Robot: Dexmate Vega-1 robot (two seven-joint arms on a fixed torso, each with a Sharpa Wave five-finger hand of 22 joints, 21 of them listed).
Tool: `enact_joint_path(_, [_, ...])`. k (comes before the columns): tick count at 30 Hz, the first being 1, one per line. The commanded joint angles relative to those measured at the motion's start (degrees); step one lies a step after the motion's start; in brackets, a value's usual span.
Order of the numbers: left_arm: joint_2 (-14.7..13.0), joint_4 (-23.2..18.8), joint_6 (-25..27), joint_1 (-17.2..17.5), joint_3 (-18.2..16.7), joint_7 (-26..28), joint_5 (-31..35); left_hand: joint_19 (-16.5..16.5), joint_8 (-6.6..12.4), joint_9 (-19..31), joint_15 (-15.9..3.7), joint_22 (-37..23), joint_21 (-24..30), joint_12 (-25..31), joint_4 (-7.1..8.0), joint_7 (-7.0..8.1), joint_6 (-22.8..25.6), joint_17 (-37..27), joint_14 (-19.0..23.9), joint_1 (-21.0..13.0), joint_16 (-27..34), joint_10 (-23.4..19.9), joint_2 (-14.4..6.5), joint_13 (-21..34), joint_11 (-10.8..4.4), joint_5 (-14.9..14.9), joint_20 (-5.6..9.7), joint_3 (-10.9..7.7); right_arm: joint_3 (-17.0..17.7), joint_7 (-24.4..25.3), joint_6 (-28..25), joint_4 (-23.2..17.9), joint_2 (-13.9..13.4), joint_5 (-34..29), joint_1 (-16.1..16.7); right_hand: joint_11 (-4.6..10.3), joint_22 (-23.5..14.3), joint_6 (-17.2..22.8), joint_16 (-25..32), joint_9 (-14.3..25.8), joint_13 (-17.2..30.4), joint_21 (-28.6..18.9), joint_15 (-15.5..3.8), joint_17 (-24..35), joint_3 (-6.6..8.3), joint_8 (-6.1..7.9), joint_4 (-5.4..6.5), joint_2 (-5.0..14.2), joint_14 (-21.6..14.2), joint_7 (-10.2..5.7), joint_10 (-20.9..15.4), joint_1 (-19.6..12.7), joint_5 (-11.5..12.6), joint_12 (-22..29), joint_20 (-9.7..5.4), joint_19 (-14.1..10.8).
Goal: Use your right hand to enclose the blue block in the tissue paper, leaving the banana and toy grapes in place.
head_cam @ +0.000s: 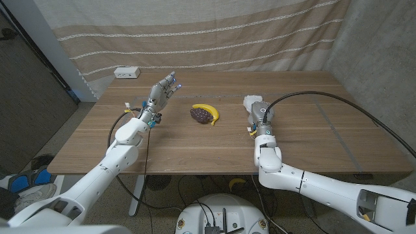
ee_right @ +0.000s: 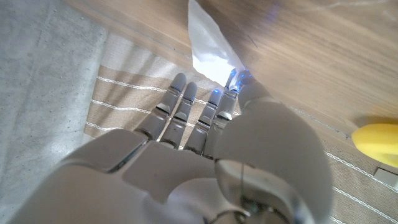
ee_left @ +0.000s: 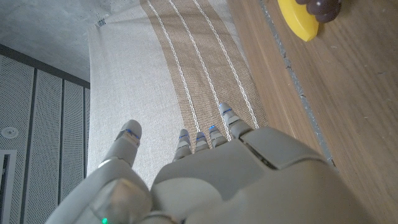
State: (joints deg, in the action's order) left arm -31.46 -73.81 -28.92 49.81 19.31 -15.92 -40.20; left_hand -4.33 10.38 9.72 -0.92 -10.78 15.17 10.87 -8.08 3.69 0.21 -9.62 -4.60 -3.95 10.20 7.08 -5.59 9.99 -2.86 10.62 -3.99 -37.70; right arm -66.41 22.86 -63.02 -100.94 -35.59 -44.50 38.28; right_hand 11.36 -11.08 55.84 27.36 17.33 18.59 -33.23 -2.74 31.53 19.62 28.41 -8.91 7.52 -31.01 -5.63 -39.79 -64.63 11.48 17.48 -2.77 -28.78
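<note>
The grey right hand point(head_cam: 259, 112) is seen pinching crumpled white tissue paper point(head_cam: 250, 101) on the wooden table point(head_cam: 312, 130); the blue block is hidden. The left hand point(head_cam: 162, 90) is raised, fingers spread, holding nothing. The yellow banana point(head_cam: 209, 110) is touched by purple toy grapes point(head_cam: 201, 115).

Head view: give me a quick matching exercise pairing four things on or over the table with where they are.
Things:
1. banana
2. toy grapes
3. tissue paper
4. left hand

Places:
A. at the right hand's fingertips
B. raised over the table's left part
C. table's middle, touching the banana's left side
D. curved around the grapes' right side

Pairs: 1-D, 2-C, 3-A, 4-B
</note>
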Motion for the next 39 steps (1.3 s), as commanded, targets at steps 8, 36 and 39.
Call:
enact_joint_path(8, [-1.0, -1.8, -0.6, 2.0, -1.0, 0.3, -0.4, -0.5, 0.11, 0.4, -0.05, -0.1, -0.3, 0.3, 0.12, 0.0, 0.4, -0.1, -0.1, -0.4, 0.0, -0.1, -2.5, 0.3, 0.39, -0.1, 0.05, 0.12, -3.4, -27.7, 8.0, -6.1, -7.8, -18.3, -4.6, 0.03, -0.4, -1.3, 2.1, 3.2, 1.9, -2.4, -10.99, 1.3, 0.29, 2.65, -0.39, 1.34, -7.2, -0.72, -6.1, -3.3, 0.8, 2.1, -5.78, -1.4])
enact_joint_path(36, [-2.5, -7.8, -0.3, 6.9, -2.4, 5.5, 0.6, -0.6, 0.12, 0.4, -0.12, -0.2, -0.4, 0.3, 0.4, 0.07, 0.5, -0.2, 0.0, 0.0, 0.1, -0.3, -2.3, 0.3, 0.35, -0.1, 0.06, 0.1, 11.2, -28.8, 33.3, -1.6, -5.4, -33.1, 0.2, 0.03, -0.8, -2.0, -4.4, 6.5, 5.5, -4.6, -10.84, 0.6, -2.53, 5.39, 1.54, 0.78, -2.8, -3.78, -3.7, -3.0, 2.2, 0.7, -8.47, 3.7])
enact_joint_path(39, [-2.6, -8.5, -0.3, 7.6, -2.6, 6.2, 0.8, -0.6, 0.11, 0.4, -0.15, -0.2, -0.4, 0.3, 0.42, 0.04, 0.5, -0.2, 0.1, 0.1, 0.1, -0.3, -2.3, 0.3, 0.32, -0.1, 0.05, 0.1, 11.8, -28.9, 35.6, -0.5, -5.1, -33.3, -0.5, 0.06, -0.8, -1.5, -4.9, 6.0, 5.7, -5.0, -10.9, 0.7, -3.15, 5.25, 1.71, 0.56, -2.0, -4.25, -2.4, -2.8, 2.3, 0.0, -8.39, 3.9])
